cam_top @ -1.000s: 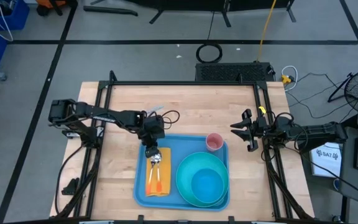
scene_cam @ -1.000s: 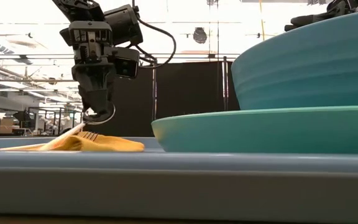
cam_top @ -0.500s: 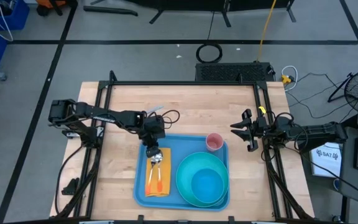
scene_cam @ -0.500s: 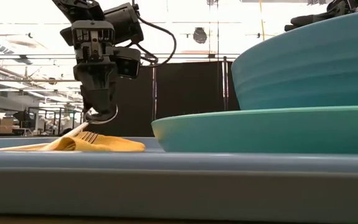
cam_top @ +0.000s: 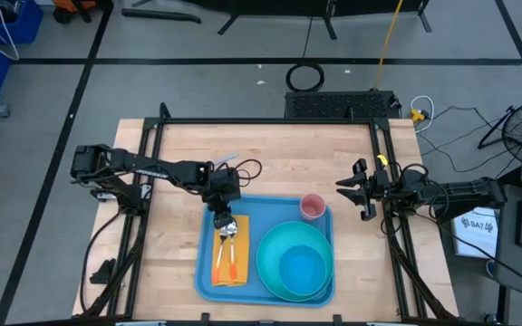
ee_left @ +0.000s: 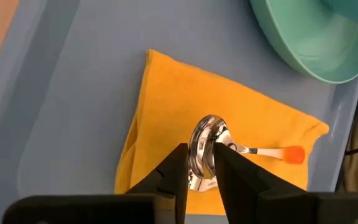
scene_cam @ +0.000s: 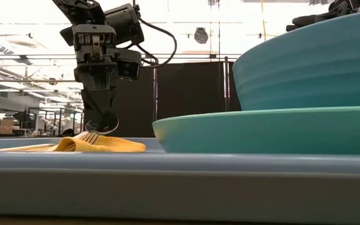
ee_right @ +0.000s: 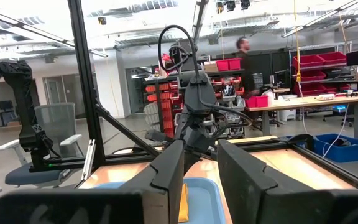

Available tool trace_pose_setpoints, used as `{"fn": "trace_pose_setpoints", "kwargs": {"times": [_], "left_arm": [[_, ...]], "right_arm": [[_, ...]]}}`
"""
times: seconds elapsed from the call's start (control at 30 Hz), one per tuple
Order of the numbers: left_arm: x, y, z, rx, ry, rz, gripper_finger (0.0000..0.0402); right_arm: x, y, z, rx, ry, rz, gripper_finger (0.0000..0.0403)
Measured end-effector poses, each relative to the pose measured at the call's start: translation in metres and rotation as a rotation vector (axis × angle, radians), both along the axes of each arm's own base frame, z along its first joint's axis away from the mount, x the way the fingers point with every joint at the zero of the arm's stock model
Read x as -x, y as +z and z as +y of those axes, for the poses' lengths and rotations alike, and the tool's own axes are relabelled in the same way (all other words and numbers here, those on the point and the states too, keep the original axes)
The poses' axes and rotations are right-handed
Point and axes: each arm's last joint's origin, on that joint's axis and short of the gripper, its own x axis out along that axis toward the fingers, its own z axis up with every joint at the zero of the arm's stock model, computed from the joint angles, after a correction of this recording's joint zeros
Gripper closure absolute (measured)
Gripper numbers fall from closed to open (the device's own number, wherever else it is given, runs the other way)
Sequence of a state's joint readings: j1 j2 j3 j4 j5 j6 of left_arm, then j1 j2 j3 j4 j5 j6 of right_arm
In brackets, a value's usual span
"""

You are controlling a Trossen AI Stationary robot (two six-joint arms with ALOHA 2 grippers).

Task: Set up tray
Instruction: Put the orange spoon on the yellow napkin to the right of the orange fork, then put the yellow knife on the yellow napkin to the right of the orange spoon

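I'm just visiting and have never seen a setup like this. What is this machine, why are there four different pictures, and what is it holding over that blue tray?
It is a robot with two dark arms at a wooden table, each ending in a two-finger gripper. One camera looks straight down, one sits at table height, and one rides on each wrist.

On the table lies a blue tray. It carries a yellow napkin, a turquoise plate with a bowl on it, and a small pink cup.

The left gripper is down over the napkin, letting go of a metal spoon it held by its bowl end. An orange-handled utensil lies on the napkin.

The right gripper waits open at the table's right edge, holding nothing.
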State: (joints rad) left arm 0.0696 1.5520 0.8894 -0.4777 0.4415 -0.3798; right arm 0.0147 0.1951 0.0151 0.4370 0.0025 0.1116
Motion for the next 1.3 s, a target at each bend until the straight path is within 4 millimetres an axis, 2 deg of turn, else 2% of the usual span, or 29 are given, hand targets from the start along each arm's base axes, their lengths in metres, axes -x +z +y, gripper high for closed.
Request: {"fn": "trace_pose_setpoints", "kwargs": {"times": [0.63, 0.73, 0.97, 1.2, 1.3], "left_arm": [[0.001, -0.001, 0.004, -0.023, 0.016, 0.006, 0.0321], [0.003, -0.002, 0.012, -0.056, 0.051, 0.031, 0.0321], [0.023, -0.008, 0.044, -0.267, 0.218, 0.236, 0.0321], [0.038, 0.005, 0.070, -0.350, 0.283, 0.229, 0.0321], [0.049, 0.006, 0.085, -0.423, 0.350, 0.303, 0.0320]], "right_arm": [[0.000, -0.001, 0.000, 0.000, 0.000, 0.008, 0.0314], [0.000, -0.001, 0.000, 0.000, 0.000, 0.008, 0.0314], [0.000, -0.001, 0.000, 0.000, 0.000, 0.009, 0.0314], [0.000, -0.001, 0.000, 0.000, 0.000, 0.011, 0.0314], [-0.001, -0.002, 0.000, 0.002, -0.001, 0.019, 0.0314]]}}
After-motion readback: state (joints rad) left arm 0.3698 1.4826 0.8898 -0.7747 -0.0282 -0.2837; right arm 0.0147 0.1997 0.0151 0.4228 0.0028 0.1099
